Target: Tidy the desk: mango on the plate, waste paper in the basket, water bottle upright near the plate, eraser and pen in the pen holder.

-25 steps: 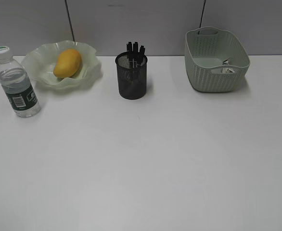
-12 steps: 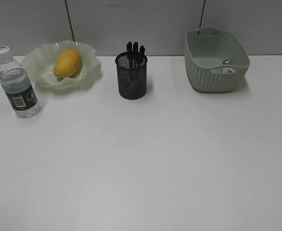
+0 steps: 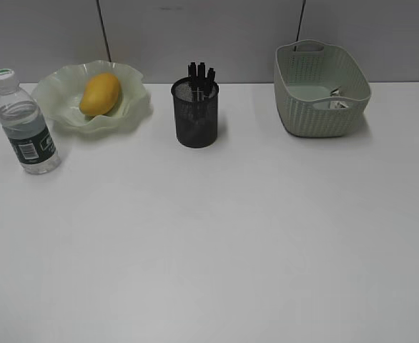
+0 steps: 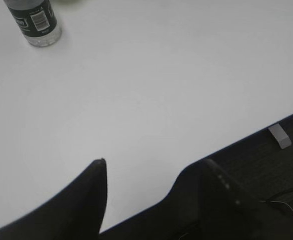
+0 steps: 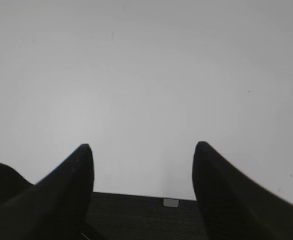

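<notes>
In the exterior view the mango lies in the wavy-rimmed green plate at the back left. The water bottle stands upright to the left of the plate; its base shows in the left wrist view. The black mesh pen holder holds dark pens. The waste paper lies inside the green basket at the back right. The eraser is not visible. My left gripper and right gripper are open and empty over the desk's front edge, out of the exterior view.
A grey wall panel runs behind the desk. Dark floor shows beyond the desk's front edge in both wrist views, with a small grey tab on it, also seen in the right wrist view.
</notes>
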`<state>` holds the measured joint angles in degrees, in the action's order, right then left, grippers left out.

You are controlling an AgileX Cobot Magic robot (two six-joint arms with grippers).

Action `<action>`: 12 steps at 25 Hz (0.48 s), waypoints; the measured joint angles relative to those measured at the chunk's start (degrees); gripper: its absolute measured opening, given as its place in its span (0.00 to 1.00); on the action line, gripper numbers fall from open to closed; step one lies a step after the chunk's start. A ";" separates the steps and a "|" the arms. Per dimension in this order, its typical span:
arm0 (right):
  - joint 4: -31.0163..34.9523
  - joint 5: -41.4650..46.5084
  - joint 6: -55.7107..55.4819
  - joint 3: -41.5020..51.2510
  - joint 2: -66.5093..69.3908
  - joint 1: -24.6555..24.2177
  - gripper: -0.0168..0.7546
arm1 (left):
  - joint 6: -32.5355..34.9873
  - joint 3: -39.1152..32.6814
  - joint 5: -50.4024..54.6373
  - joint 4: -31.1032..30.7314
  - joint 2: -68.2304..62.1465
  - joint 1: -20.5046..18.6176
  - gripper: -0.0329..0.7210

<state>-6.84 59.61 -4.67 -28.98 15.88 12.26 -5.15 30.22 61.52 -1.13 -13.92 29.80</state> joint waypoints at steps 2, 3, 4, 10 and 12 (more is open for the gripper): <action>0.00 0.00 0.00 0.00 -0.04 0.00 0.66 | 0.00 0.00 0.00 0.07 0.00 -0.68 0.61; 0.00 0.00 0.00 0.00 -0.11 0.00 0.66 | 0.00 0.00 0.00 0.06 0.00 -1.50 0.60; 0.00 0.00 0.00 0.00 -0.34 0.00 0.66 | 0.00 0.00 0.00 0.06 0.04 -2.37 0.58; 0.00 0.00 0.00 0.00 -4.59 -2.38 0.66 | 0.00 -0.02 -0.34 0.06 2.91 -10.75 0.52; 0.00 0.00 0.00 0.00 -7.00 -4.64 0.66 | 0.00 -0.02 -0.34 0.06 4.74 -14.46 0.51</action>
<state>-6.84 59.61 -4.67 -28.98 8.88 7.63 -5.15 30.20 61.18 -1.07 -9.18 15.34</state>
